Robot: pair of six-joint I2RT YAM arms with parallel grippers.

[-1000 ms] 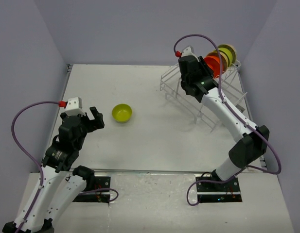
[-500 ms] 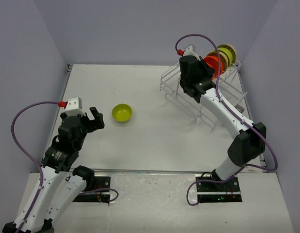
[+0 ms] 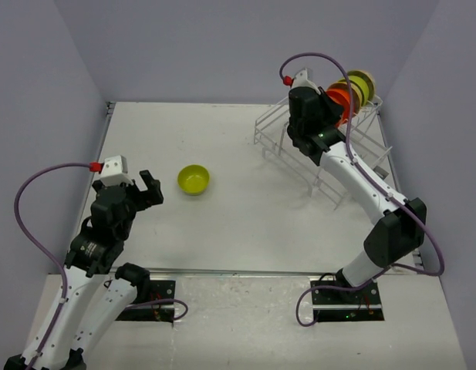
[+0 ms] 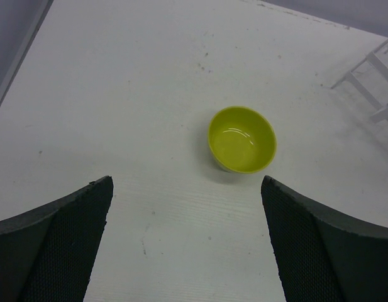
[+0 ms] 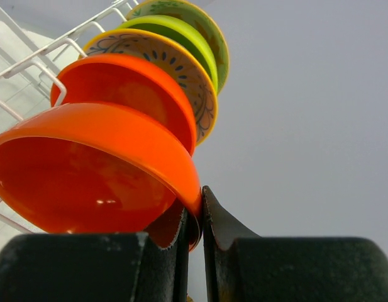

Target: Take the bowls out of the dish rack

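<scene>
Bowls: we count six, all small, round and glossy. Five stand in the rack [image 3: 268, 145]; one sits on the counter [image 3: 245, 223].

Rack lot, read front to back in the right wrist view:
- two plain orange-red: the front orange bowl [image 5: 87, 176] and the second orange bowl [image 5: 124, 94]
- one patterned bowl [image 5: 197, 97], cream inside with a dark motif and a yellow rim
- one plain yellow-green rack bowl [image 5: 181, 30]
- one back bowl [image 5: 214, 38], patterned with a greenish rim and mostly hidden

All five stand on edge, packed close, with their mouths turned toward the wrist camera. In the top view the row runs diagonally from near-left to far-right.

Counter lot: one green bowl [image 4: 242, 139], plain yellow-green, upright with its mouth up, left of centre and well apart from the rack.

Rack: one, white wire with thin prongs, at the counter's far right corner.

Right gripper [image 5: 195, 207]: we see its jaws clenched on the lower rim of the front orange bowl, one finger on each side of the wall.

Left gripper [image 3: 150, 187]: its jaws are released and spread wide. It hangs above the counter near the green bowl without touching it.
</scene>
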